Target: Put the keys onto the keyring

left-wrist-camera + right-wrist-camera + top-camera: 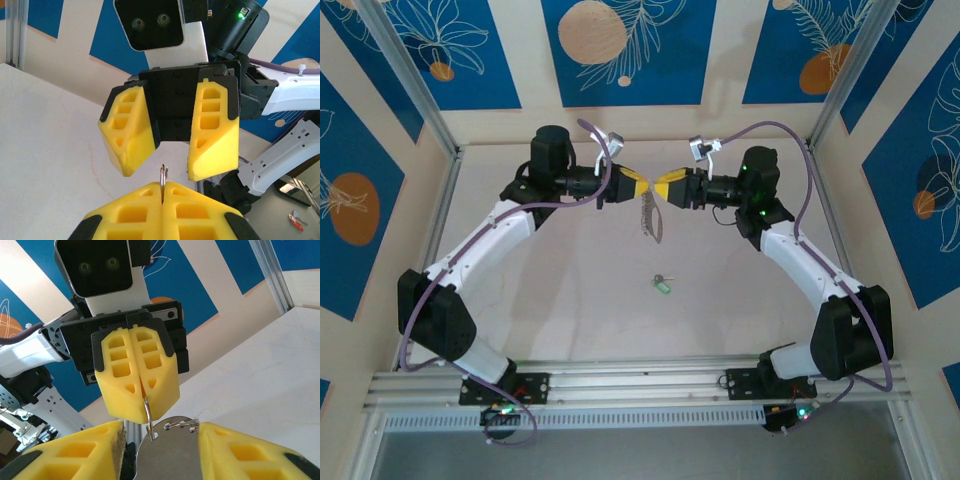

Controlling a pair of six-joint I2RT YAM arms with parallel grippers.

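We log the left claw (pixel 163 197) clamped on the keyring (pixel 163 178) over the tabletop's (pixel 570 300) far middle, the right claw (pixel 167 170) facing it, fingers apart, and the key (pixel 663 284) lying mid-tabletop.

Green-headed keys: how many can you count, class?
1: the green-headed key lies on the table, toward the arm bases from the keyring; others may hide among the ring's metal pieces.

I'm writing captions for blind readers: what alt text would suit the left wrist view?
The left gripper, its yellow foam fingers shut at the bottom edge, pinches a thin silvery metal ring standing edge-on. Facing it close by, the right gripper has its yellow fingers open, with a white table behind.
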